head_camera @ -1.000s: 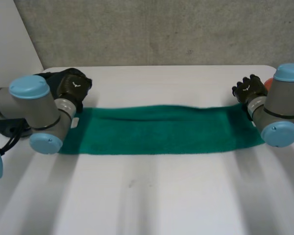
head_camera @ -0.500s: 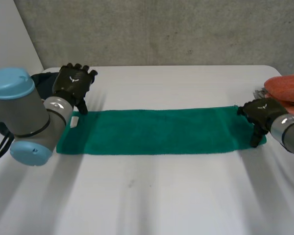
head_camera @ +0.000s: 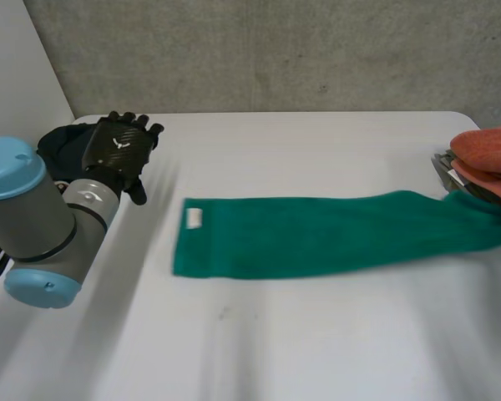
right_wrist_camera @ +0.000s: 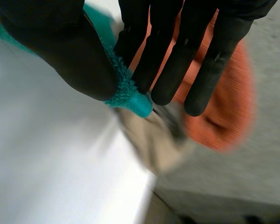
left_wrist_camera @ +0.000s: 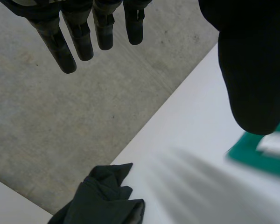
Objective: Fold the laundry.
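Head view: we see the green towel [head_camera: 317,234] stretched along the tabletop [head_camera: 275,334], 1 end reaching the orange cloth [head_camera: 488,150] — there the right hand [right_wrist_camera: 158,51] pinches its corner between thumb and fingers. We find the left hand [head_camera: 117,150] spread, holding nothing, beside a dark cloth [head_camera: 58,146] — apart from the towel.

Head camera looks down on the table [head_camera: 317,351] from behind; the right wrist camera shows a towel [head_camera: 317,234] end up close, the left one the dark cloth, with the towel only at the edge.
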Robot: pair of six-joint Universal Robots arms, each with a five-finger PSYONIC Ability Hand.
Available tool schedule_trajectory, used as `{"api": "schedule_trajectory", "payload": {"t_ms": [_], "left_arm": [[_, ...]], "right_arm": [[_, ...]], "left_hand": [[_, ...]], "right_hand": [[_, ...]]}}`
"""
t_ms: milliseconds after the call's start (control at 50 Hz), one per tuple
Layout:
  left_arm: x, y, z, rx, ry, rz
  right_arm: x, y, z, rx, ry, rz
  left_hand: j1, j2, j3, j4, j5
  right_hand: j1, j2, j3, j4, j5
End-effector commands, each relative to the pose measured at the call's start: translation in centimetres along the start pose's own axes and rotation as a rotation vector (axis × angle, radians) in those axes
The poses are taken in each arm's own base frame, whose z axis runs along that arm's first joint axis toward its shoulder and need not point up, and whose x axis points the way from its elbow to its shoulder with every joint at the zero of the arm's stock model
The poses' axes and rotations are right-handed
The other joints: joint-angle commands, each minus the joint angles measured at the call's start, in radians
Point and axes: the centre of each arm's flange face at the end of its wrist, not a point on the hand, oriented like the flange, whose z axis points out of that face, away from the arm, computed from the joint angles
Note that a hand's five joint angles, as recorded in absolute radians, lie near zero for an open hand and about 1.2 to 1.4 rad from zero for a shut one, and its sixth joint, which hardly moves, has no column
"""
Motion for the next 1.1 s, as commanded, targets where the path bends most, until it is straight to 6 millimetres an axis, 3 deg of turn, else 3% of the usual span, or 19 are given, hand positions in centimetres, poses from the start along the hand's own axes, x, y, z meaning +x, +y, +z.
{"api": "schedule_trajectory", "payload": {"t_ms": [20,140,220,240,320,420,460,480,540,640,660,760,780,800,820,880,980,1020,1100], "left_arm": [[-0.5,-0.6,-1.4,0.003,-0.004,-0.001],[-0.9,-0.8,-2.0,0.001,-0.014,-0.003],[-1.0,-1.1,-2.4,0.008,-0.016,-0.007],[-0.9,-1.2,-2.5,0.009,-0.015,-0.008],[-0.7,-1.2,-2.6,0.007,-0.008,-0.022],[-0.2,-1.3,-2.8,0.009,0.005,-0.043],[0.1,-1.4,-2.9,0.012,0.014,-0.047],[0.4,-1.6,-3.0,0.018,0.021,-0.05],[0.9,-1.8,-3.1,0.024,0.037,-0.05],[1.3,-2.2,-3.2,0.038,0.047,-0.05],[1.4,-2.2,-3.2,0.042,0.047,-0.05],[1.5,-2.2,-3.1,0.044,0.049,-0.05],[1.6,-2.2,-3.1,0.044,0.051,-0.05],[1.6,-2.2,-3.1,0.044,0.051,-0.05],[1.7,-2.2,-3.2,0.044,0.054,-0.05],[1.9,-2.3,-3.3,0.045,0.06,-0.05],[2.1,-2.3,-3.5,0.044,0.065,-0.051],[2.0,-2.6,-3.6,0.051,0.061,-0.051],[1.8,-2.7,-3.6,0.051,0.051,-0.051]], "right_arm": [[0.8,-2.9,-0.6,0.106,0.057,-0.201],[-4.9,-12.3,-4.9,0.516,0.016,-0.249],[-10.8,-16.9,-10.0,0.848,-0.117,-0.294],[-13.9,-17.8,-12.1,0.958,-0.206,-0.317],[-21.3,-18.0,-16.6,1.13,-0.423,-0.375],[-26.2,-16.6,-18.3,1.122,-0.557,-0.409],[-26.4,-16.4,-18.0,1.076,-0.547,-0.404],[-26.0,-16.2,-17.3,1.0,-0.512,-0.39],[-25.0,-15.6,-16.4,0.836,-0.456,-0.298],[-19.7,-14.1,-15.2,0.606,-0.419,-0.056],[-17.7,-12.8,-14.5,0.534,-0.431,0.016],[-16.5,-8.3,-12.7,0.323,-0.541,0.128],[-16.3,-7.9,-12.3,0.301,-0.538,0.131],[-15.8,-6.8,-11.0,0.252,-0.512,0.137],[-15.3,-6.4,-10.2,0.232,-0.49,0.14],[-13.2,-5.9,-7.8,0.233,-0.367,0.127],[-12.2,-9.5,-7.9,0.433,-0.219,0.061],[-13.3,-13.1,-10.7,0.606,-0.217,0.04],[-16.4,-16.6,-15.6,0.814,-0.321,0.023]], "left_hand": [[-0.019,-0.03,-0.034,-0.027,-0.044],[-0.019,-0.03,-0.034,-0.027,-0.044],[-0.019,-0.03,-0.034,-0.027,-0.044],[-0.019,-0.03,-0.034,-0.027,-0.044],[-0.019,-0.03,-0.034,-0.027,-0.044],[-0.019,-0.03,-0.034,-0.027,-0.044],[-0.019,-0.03,-0.034,-0.027,-0.044],[-0.019,-0.03,-0.034,-0.027,-0.044],[-0.019,-0.03,-0.034,-0.027,-0.044],[-0.019,-0.03,-0.034,-0.027,-0.044],[-0.019,-0.03,-0.034,-0.027,-0.044],[-0.019,-0.03,-0.034,-0.027,-0.044],[-0.019,-0.03,-0.034,-0.027,-0.044],[-0.019,-0.03,-0.034,-0.027,-0.044],[-0.019,-0.03,-0.034,-0.027,-0.044],[-0.019,-0.03,-0.034,-0.027,-0.044],[-0.019,-0.03,-0.034,-0.027,-0.044],[-0.019,-0.03,-0.034,-0.027,-0.044],[-0.019,-0.03,-0.034,-0.027,-0.044]], "right_hand": [[0.28,0.225,0.213,0.201,0.246],[0.28,0.225,0.213,0.201,0.246],[0.28,0.225,0.213,0.201,0.246],[0.28,0.225,0.213,0.201,0.246],[0.28,0.225,0.213,0.201,0.246],[0.28,0.225,0.213,0.201,0.246],[-0.303,-0.357,-0.369,-0.382,-0.337],[-0.941,-0.996,-1.008,-1.021,-0.976],[-0.941,-0.996,-1.008,-1.021,-0.976],[-0.941,-0.996,-1.008,-1.021,-0.976],[-0.941,-0.996,-1.008,-1.021,-0.976],[-0.901,-0.956,-0.968,-0.98,-0.935],[-0.73,-0.785,-0.797,-0.81,-0.765],[-0.15,-0.205,-0.217,-0.23,-0.185],[0.146,0.091,0.079,0.067,0.112],[0.28,0.225,0.213,0.201,0.246],[0.28,0.225,0.213,0.201,0.246],[0.28,0.225,0.213,0.201,0.246],[0.28,0.225,0.213,0.201,0.246]]}}
